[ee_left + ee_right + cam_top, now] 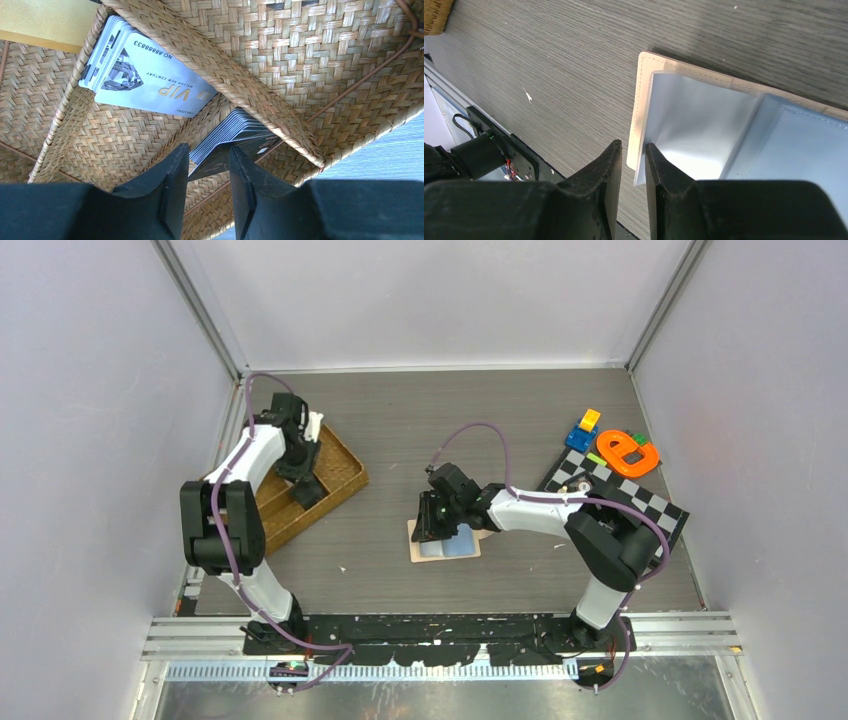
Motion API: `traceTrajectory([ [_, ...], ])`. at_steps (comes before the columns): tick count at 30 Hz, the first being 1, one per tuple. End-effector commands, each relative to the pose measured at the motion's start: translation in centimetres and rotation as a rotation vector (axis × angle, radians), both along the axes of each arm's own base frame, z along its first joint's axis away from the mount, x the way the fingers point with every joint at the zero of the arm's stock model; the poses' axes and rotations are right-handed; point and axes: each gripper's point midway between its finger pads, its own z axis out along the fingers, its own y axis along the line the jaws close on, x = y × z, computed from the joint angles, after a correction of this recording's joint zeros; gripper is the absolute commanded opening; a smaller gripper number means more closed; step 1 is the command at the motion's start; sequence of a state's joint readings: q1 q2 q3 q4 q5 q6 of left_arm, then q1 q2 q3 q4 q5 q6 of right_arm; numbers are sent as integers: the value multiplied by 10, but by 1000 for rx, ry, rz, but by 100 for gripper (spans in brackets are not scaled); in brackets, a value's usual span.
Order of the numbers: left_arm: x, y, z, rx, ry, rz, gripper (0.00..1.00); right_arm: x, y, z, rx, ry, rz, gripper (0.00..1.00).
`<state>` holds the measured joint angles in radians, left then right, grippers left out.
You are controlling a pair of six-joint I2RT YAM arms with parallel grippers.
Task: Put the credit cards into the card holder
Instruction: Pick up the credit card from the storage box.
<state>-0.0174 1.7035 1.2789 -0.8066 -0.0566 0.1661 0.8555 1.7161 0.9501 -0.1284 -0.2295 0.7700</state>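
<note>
Here left claw [209, 150], part-open, straddles a dark card [242, 150]; right claw [633, 145] straddles the card holder [641, 100] pocket.

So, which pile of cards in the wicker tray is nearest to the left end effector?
The dark fanned pile, just beyond the fingertips of the left end effector; the silver VIP pile lies farther away.

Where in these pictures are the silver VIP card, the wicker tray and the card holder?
silver VIP card [150, 82], left wrist view, on its printed face.
wicker tray [343, 472], top external view, in the left part of the picture.
card holder [642, 100], right wrist view, on its beige stitched edge.
</note>
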Motion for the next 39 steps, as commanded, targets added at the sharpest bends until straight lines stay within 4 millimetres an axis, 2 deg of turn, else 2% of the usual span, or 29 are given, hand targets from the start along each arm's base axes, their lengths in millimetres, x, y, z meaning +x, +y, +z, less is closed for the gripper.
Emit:
traceTrajectory([
  [1,6,5,18,7,-55,21,33,7,8,14,29,-31,-11,29],
  [5,6,4,17,-6,-50,22,29,8,8,14,26,-33,-11,29],
  [19,-4,-10,23,-80,-32,15,0,8,7,15,20,-33,-13,28],
  [31,-15,-28,43,-178,-88,-11,0,8,5,13,4,-30,-18,27],
  [39,-17,-31,29,-198,-36,4,0,7,6,13,4,-28,-20,27],
])
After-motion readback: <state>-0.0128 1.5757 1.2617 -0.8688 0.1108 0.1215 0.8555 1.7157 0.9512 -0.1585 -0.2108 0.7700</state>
